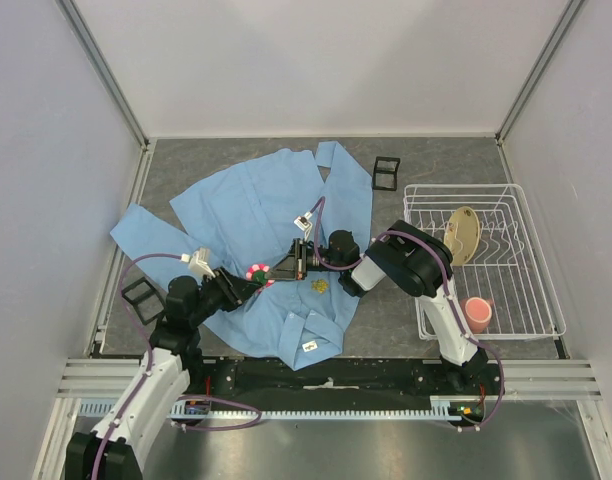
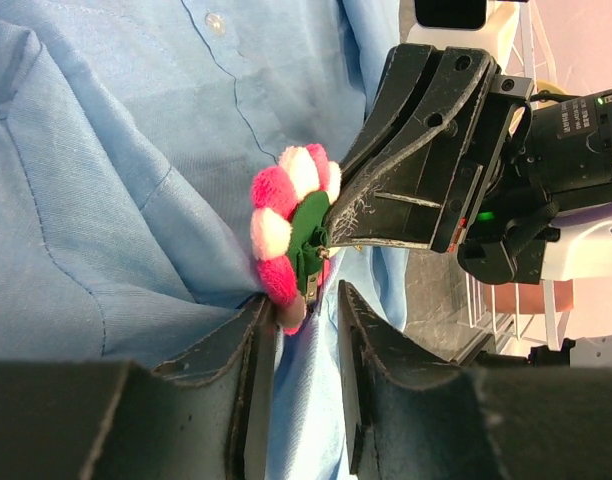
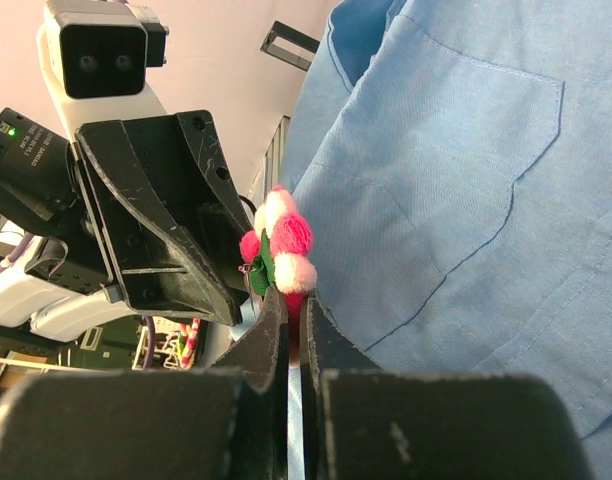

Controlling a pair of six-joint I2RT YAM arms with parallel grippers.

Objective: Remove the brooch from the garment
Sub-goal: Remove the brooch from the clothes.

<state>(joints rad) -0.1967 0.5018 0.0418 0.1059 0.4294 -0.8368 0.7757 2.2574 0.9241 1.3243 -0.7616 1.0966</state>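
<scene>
On shirt (image 1: 248, 205), near centre: right end effector (image 3: 294, 300) pinched tight on brooch (image 2: 284, 228); left end effector (image 2: 304, 302) jaws apart, astride brooch's lower edge.

Bright, even light; blurred near fingers

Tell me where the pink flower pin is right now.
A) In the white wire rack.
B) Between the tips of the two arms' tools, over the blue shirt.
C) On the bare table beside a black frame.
B: the brooch sits over the garment, with the left tool and the right tool meeting at it from either side.
</scene>
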